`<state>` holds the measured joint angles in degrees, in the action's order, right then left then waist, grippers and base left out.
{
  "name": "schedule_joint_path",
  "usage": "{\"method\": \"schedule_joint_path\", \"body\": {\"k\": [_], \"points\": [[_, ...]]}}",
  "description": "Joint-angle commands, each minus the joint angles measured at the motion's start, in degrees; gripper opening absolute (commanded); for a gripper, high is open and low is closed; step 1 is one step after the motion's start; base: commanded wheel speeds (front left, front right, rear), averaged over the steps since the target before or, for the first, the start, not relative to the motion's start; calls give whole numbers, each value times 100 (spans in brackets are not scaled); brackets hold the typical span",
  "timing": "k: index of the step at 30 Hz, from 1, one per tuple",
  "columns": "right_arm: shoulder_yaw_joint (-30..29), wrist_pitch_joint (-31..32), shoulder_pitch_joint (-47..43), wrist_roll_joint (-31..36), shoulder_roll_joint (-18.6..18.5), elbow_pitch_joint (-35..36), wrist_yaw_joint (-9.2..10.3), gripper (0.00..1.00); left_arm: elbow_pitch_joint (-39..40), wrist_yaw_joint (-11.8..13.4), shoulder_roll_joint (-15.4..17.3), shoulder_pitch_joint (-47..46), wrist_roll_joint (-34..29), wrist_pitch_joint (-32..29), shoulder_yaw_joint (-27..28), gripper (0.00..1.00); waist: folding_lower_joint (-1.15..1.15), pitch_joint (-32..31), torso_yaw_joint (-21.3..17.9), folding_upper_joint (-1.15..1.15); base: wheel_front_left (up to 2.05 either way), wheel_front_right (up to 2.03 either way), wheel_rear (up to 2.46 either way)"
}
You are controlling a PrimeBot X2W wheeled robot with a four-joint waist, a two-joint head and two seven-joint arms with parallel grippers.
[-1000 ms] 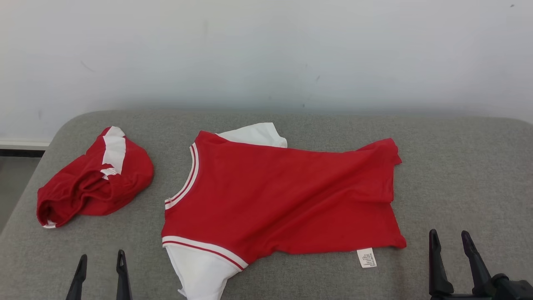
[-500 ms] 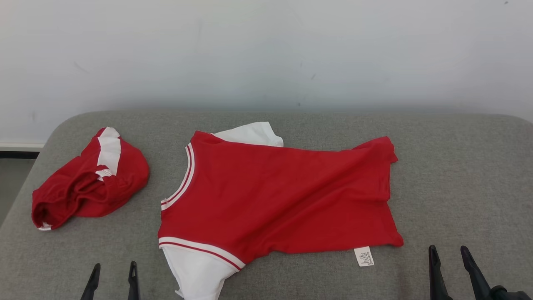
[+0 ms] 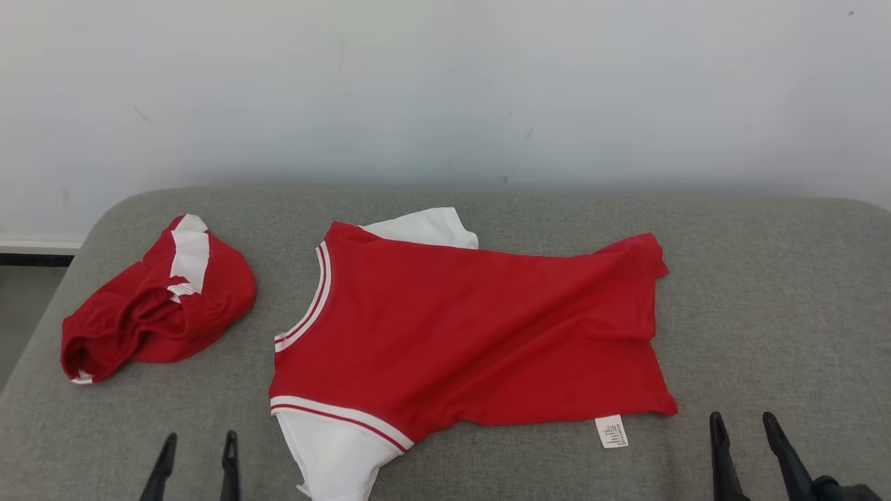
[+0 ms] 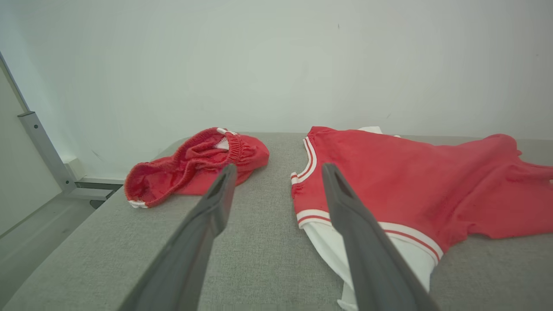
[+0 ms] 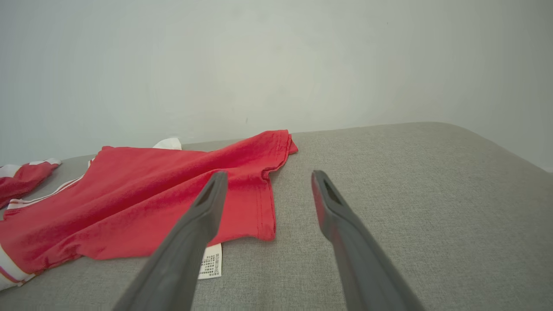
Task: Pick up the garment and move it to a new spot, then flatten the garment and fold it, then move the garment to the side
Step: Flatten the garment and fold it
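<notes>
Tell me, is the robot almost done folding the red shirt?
Not yet. The red shirt lies spread out on the grey cushion, a bit wrinkled, not folded. The left tool and right tool are open, holding nothing. Smoothing, folding and moving it aside are left.

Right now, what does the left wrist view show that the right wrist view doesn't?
Left wrist view: the open left gripper, the bunched shorts' elastic waistband, a metal post beside the grey cushion. Right wrist view: the open right gripper, the shirt's white care label. Both: the red shirt spread on that cushion, against a pale wall.
</notes>
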<state>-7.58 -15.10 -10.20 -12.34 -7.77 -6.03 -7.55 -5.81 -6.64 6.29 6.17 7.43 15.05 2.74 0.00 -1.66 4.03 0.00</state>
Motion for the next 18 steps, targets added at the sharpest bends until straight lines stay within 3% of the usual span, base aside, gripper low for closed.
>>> {"method": "schedule_joint_path", "body": {"k": [1,9,18], "points": [[73,19,113,84,-99,-59,13,100,-109,-42,-5,68,107,18,-70,100,0,7,-21,0,0,0,0],[384,161,815,-19,-424,-760,13,100,-926,-87,-62,-200,303,18,-582,100,0,125,-123,0,0,0,0],[665,176,2045,-83,-587,-2551,13,100,-2214,-77,-6,-926,798,18,-1348,100,0,464,-148,0,0,0,0]]}}
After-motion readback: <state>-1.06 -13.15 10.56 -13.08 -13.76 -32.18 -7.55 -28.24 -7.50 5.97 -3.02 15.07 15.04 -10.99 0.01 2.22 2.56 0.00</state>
